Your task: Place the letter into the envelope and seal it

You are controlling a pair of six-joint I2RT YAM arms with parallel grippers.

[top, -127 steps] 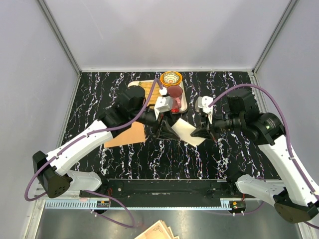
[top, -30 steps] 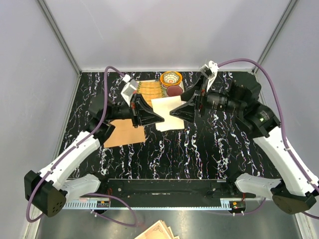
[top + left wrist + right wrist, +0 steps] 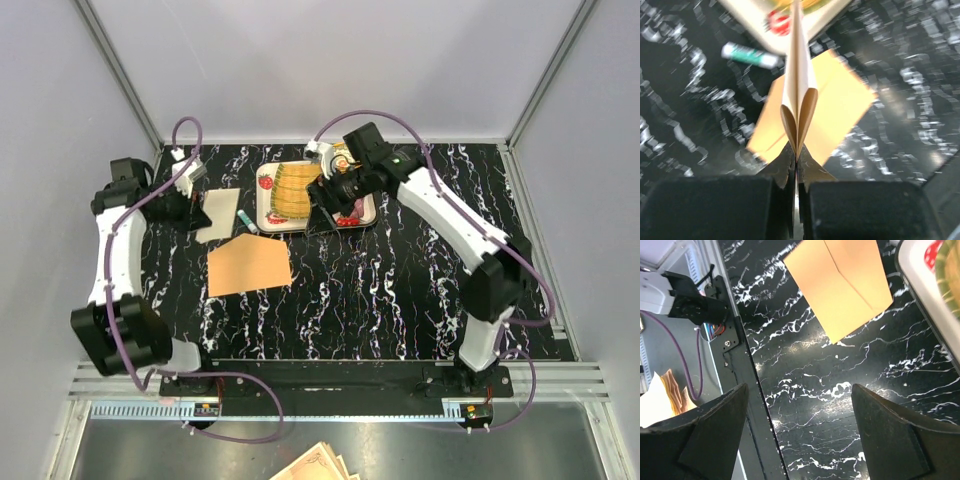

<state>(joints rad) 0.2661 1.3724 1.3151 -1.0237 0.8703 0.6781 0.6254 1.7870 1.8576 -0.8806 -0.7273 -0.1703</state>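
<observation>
The letter (image 3: 219,214) is a pale sheet folded double, pinched at its fold edge by my left gripper (image 3: 198,210) at the table's far left. In the left wrist view the letter (image 3: 799,95) stands edge-on between the shut jaws of that gripper (image 3: 796,152), its two leaves bulging apart above. The orange envelope (image 3: 250,266) lies flat on the black table, below and right of the letter; the envelope (image 3: 842,107) shows behind the sheet. My right gripper (image 3: 334,203) hangs open and empty by the tray; its view (image 3: 799,386) shows bare table between the fingers and the envelope (image 3: 840,285) farther off.
A white tray (image 3: 267,200) at the back centre holds a yellow slatted mat (image 3: 290,187) and a red item (image 3: 351,216). A green-and-white glue stick (image 3: 247,222) lies between letter and tray. A beige paper stack (image 3: 315,465) lies off the table in front.
A second ago both grippers held the letter above the table's middle. The right gripper has let go and moved over the tray; the left arm has swung far left with the folded letter.
</observation>
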